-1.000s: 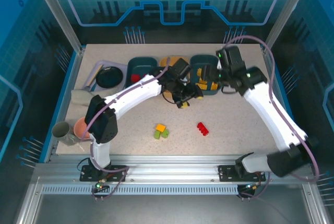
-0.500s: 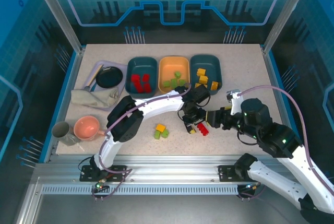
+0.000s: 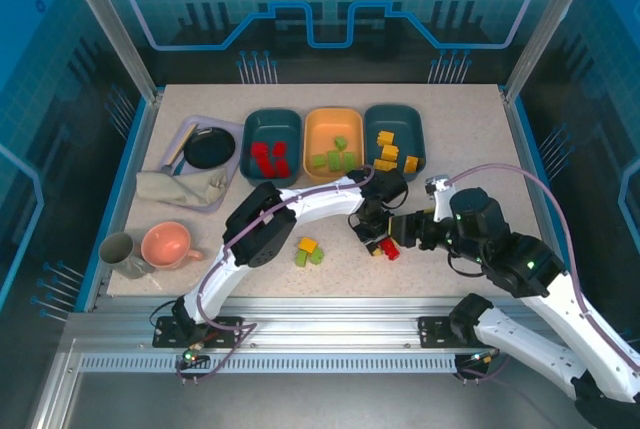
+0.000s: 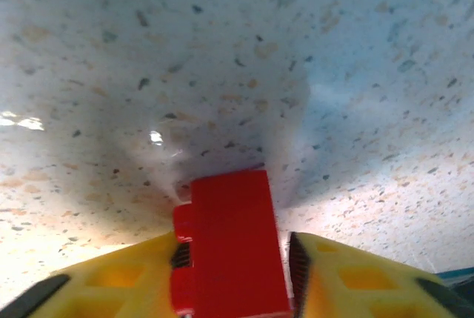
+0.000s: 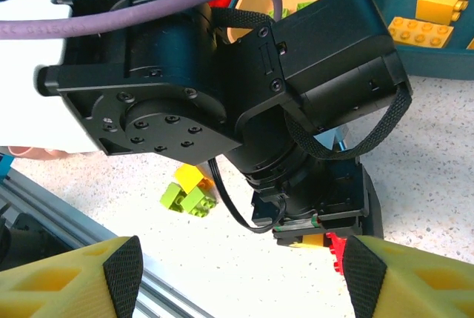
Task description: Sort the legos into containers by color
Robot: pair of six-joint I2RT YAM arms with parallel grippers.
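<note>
Between the two arms, on the bench [image 3: 470,119] right of its middle, the red lego [image 3: 390,249] was partly covered from above by the left gripper [image 3: 378,241]. The left wrist view showed that gripper's yellow fingers [image 4: 111,285] pressed against both sides of the brick, whose near end was cut off by the lower edge of the frame. The right gripper [image 3: 400,232] sat just beside it, its fingers [image 5: 67,277] spread wide with nothing held between them. The left arm's black wrist [image 5: 222,88] blocked most of the right wrist view, leaving a sliver of red beneath it. Open speckled surface lay in front of and to the right of the pair. Three trays stood in a row near the far edge: a left teal tray [image 3: 270,124] with red pieces, an orange tray [image 3: 325,127] with green ones and a right teal tray [image 3: 405,119] with yellow ones. There were roughly four in each, too small to count surely. One yellow and two green pieces lay loose in a touching cluster [image 3: 308,252] left of the grippers.
</note>
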